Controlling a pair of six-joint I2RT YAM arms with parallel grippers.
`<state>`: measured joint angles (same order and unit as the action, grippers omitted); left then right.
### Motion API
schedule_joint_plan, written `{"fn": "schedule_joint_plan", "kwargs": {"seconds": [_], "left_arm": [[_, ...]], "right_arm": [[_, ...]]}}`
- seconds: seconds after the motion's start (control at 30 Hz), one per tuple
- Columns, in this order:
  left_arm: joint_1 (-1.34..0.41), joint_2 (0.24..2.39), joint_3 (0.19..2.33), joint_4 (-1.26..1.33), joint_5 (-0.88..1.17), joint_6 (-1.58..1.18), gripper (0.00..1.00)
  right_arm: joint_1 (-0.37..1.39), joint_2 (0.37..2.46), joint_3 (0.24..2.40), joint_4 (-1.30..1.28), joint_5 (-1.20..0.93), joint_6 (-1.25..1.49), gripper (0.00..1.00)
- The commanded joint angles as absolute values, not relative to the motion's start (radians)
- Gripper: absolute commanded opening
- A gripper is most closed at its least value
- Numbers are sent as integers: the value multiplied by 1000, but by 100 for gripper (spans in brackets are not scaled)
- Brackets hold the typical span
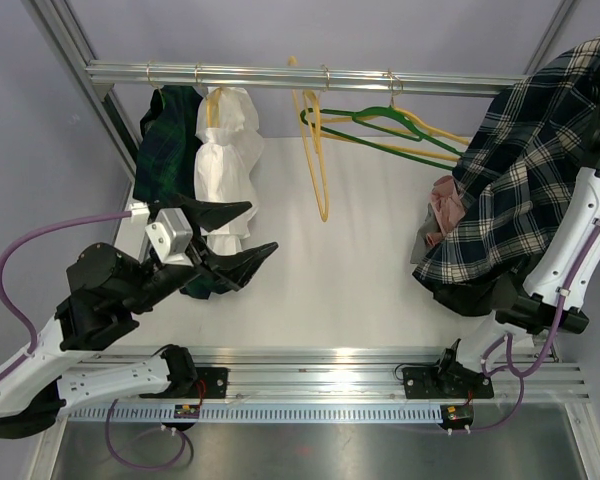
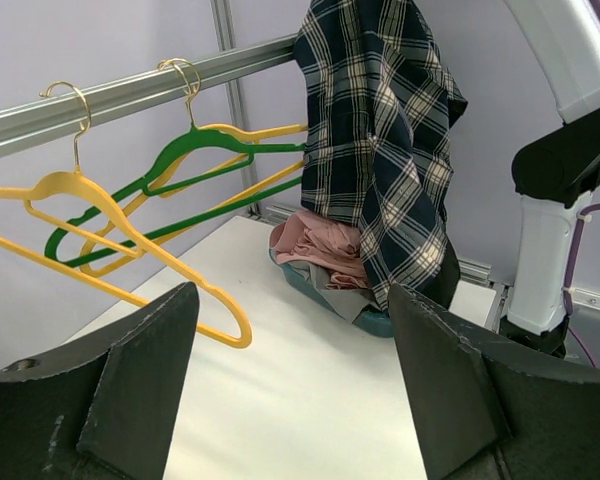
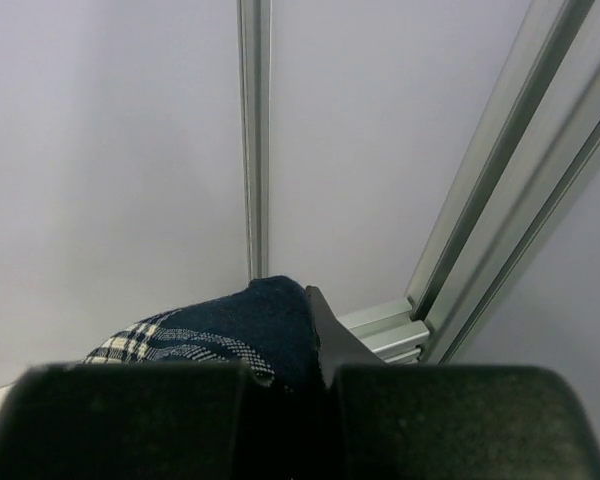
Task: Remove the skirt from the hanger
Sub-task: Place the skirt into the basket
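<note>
the plaid skirt [image 1: 525, 170] hangs off the raised right gripper [image 3: 320, 350] at the right end of the rail [image 1: 300, 76], its jaws pinching a fold of the cloth. the left gripper [image 1: 242, 232] hovers over the desk [image 1: 330, 270] with jaws spread wide, empty. green hanger [image 1: 390, 130] and yellow hangers [image 1: 315, 150] hang bare.

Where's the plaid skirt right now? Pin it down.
In the top view the plaid skirt hangs at the far right, pinched in the shut right gripper, draping over the basket of clothes beside the green hanger.
</note>
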<state>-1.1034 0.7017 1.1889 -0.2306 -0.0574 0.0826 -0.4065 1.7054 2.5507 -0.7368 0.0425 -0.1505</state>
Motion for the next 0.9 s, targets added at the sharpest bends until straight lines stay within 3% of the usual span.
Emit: {"fn": "schedule_joint_plan", "kwargs": {"seconds": [0.0, 0.17, 0.87], "left_arm": [[-1101, 719, 1200, -184, -72, 103, 80], [-1103, 727, 1207, -192, -74, 104, 80], [-1103, 729, 1192, -184, -78, 109, 80]], "right_arm": [[-410, 1726, 2595, -535, 69, -113, 0], [-410, 1784, 2724, -511, 112, -126, 0], [-411, 1629, 2686, -367, 112, -54, 0]]}}
